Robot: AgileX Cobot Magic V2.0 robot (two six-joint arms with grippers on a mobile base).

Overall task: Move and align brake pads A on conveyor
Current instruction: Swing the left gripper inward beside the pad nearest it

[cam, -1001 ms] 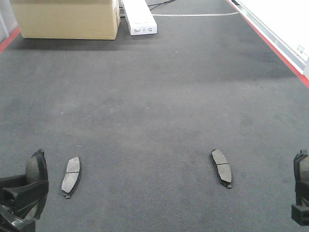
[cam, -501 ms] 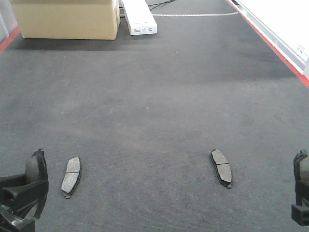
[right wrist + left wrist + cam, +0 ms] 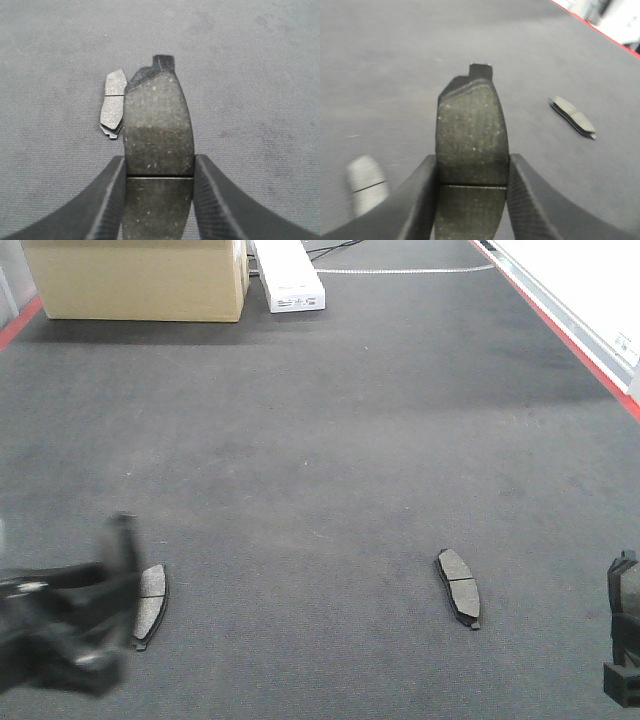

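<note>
Fingers of my left gripper (image 3: 472,192) clamp a brake pad (image 3: 471,137); my right gripper (image 3: 159,195) pinches another brake pad (image 3: 158,127). Two more lie flat on the conveyor (image 3: 320,430): the left pad (image 3: 150,605) near my blurred left arm, the right pad (image 3: 458,585) well apart, near right.

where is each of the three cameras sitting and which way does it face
Exterior front-facing: high on the base, looking along the conveyor; blurred left hand and right hand at the bottom corners.
Left wrist: behind the left hand, looking past its held brake pad.
Right wrist: the same over the right hand and its pad.
Shared: the lying right-side pad.
</note>
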